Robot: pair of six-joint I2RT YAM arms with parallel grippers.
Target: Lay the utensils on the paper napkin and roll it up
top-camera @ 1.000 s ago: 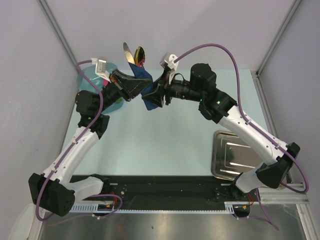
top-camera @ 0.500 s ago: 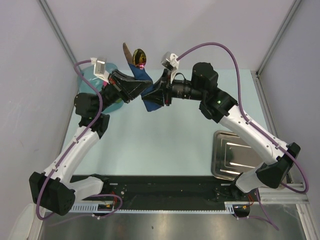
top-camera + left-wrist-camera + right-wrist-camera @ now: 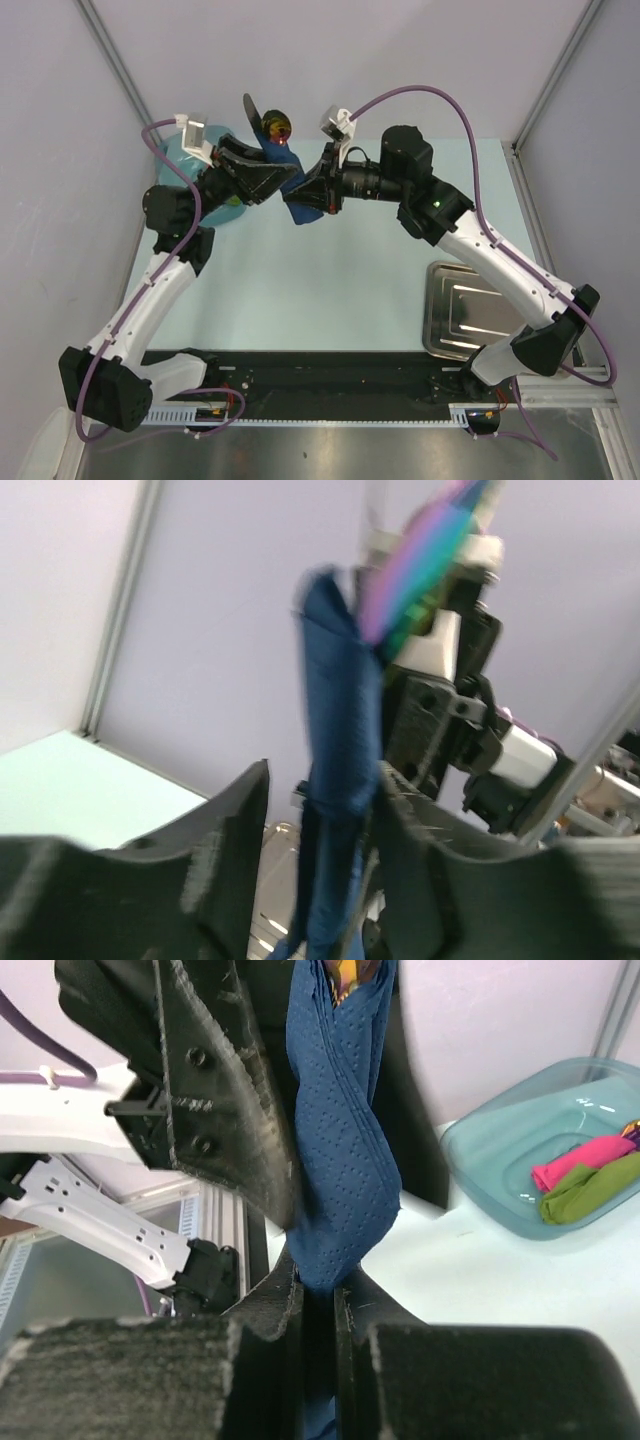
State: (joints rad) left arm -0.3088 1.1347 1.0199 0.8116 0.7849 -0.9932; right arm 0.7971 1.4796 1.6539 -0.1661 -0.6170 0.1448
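The paper napkin [image 3: 298,208] is a navy-blue roll held upright in the air between the two arms. The utensils [image 3: 276,126] stick out of its top end, shiny orange-gold with a touch of red. My right gripper [image 3: 310,196] is shut on the napkin's [image 3: 340,1160] lower end [image 3: 318,1295]. My left gripper [image 3: 284,180] stands open around the roll [image 3: 340,780]. There is a gap on one side, and the other finger [image 3: 420,850] touches the paper. An iridescent utensil [image 3: 415,570] shows above the roll in the left wrist view.
A pale teal tub [image 3: 185,155] stands at the back left under the left arm, holding a pink piece [image 3: 575,1165] and a lime-green piece [image 3: 590,1190]. A steel tray [image 3: 470,310] lies at the right, near the right arm's base.
My left gripper has opened off the napkin roll and shifted slightly left. My right gripper has closed onto the roll's lower end. The roll stays in the air.
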